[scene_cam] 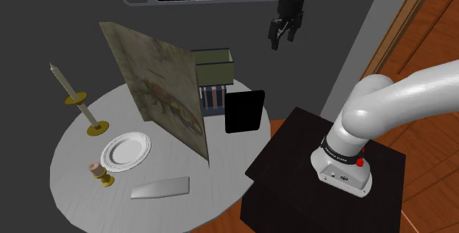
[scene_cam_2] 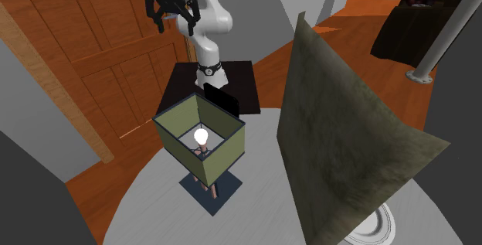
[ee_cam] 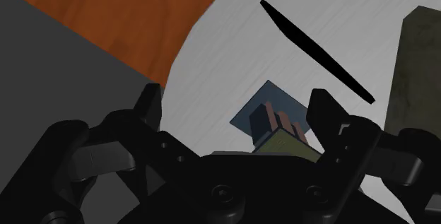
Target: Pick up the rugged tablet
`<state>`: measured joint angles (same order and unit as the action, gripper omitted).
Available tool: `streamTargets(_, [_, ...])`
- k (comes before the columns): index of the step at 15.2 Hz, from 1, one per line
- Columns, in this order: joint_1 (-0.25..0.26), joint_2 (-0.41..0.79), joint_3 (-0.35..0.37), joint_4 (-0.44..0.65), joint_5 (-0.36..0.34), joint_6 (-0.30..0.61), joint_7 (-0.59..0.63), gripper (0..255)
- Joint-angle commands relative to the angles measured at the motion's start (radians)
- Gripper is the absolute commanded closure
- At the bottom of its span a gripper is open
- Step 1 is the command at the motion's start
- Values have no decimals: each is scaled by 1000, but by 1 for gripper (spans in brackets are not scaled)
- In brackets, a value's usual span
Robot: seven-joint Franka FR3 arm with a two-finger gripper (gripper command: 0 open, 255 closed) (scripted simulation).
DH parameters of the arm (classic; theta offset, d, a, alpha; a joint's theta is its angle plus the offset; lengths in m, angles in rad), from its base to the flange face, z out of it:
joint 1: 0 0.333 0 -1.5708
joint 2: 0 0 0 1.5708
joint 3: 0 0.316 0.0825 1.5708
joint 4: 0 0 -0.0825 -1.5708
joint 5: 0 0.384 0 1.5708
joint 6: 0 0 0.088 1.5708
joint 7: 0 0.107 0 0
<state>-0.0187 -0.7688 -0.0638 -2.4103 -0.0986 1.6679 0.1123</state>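
I have the gripper (scene_cam: 284, 37) at the top centre of the shoulder view, high over the table (scene_cam: 73, 187), fingers spread apart with nothing between them. The rugged tablet (scene_cam: 244, 112), a plain black slab, stands upright mid-frame at the table's edge nearest the stand (scene_cam: 294, 158), just beside the green-shaded lamp (scene_cam: 213, 66). In the wrist view it's a thin black sliver (ee_cam: 314, 49). A plate (scene_cam: 125, 152) and a candle (scene_cam: 73, 95) sit at the left of the shoulder view.

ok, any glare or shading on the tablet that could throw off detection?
Shoulder view: the rugged tablet is flat black, no glare or shading, on a pale grey table. Second exterior view: the lamp bulb glows white inside its shade. Wrist view: the tablet reads as a thin black sliver, edge-on.
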Motion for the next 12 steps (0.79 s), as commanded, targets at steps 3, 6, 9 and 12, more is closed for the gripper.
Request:
streamTargets(3, [46,5,-24,-59,-8,64,-111,0])
streamTargets(6, [115,16,-61,-142,-22,160,-277,0])
streamTargets(9, [183,32,-99,-223,-37,254,-443,0])
streamTargets(12, [250,52,-139,-299,-54,349,-609,0])
